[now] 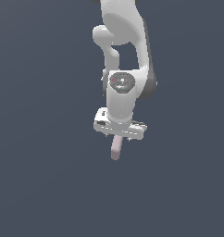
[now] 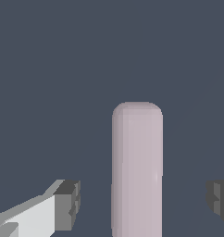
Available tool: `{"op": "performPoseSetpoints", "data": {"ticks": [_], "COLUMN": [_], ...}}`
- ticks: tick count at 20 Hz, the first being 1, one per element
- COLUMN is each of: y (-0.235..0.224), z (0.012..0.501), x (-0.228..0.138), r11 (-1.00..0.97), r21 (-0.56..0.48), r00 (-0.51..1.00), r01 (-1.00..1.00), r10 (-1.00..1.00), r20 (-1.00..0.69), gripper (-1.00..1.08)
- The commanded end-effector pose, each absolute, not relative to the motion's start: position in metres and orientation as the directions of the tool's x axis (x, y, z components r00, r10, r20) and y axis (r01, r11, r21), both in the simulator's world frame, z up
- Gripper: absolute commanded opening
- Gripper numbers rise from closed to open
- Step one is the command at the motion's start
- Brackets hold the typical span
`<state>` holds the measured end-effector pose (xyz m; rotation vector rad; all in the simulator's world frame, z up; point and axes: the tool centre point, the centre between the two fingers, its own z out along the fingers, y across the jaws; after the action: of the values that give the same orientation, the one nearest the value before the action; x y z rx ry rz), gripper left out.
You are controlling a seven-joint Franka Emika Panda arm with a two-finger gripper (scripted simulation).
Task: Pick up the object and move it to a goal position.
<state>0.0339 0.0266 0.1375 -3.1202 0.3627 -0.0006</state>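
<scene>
The object (image 2: 137, 157), a pale pinkish-mauve bar with rounded ends, lies lengthwise between the two fingers of my gripper (image 2: 144, 202). The gripper is open: one dark pad (image 2: 68, 204) and the other pad (image 2: 219, 199) each stand clear of the bar, with a gap on both sides. In the exterior view the bar (image 1: 115, 149) pokes out from under the white hand (image 1: 119, 126), which hangs straight over it and hides its far end. Whether the bar rests on the surface I cannot tell.
The white arm (image 1: 125, 51) rises behind the hand toward the top of the exterior view. All around is a plain dark slate-blue surface (image 1: 44, 176) with no other objects or edges in view.
</scene>
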Motion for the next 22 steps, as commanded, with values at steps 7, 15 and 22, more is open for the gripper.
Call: {"op": "performPoseSetpoints", "data": {"ticks": [7,15,22], "y": [0.026,0.026,0.026], "z": [0.100,0.096,0.096], "x": [0.033,0.034,0.034], "r11": [-0.972,-0.972,-0.972], "r21": [0.000,0.000,0.000], "r00": [0.972,0.972,0.972], "r01": [-0.233,-0.234,-0.234], "r10": [-0.233,-0.234,-0.234], "r20": [0.000,0.000,0.000], "gripper": [1.00,-1.00,-1.00]}}
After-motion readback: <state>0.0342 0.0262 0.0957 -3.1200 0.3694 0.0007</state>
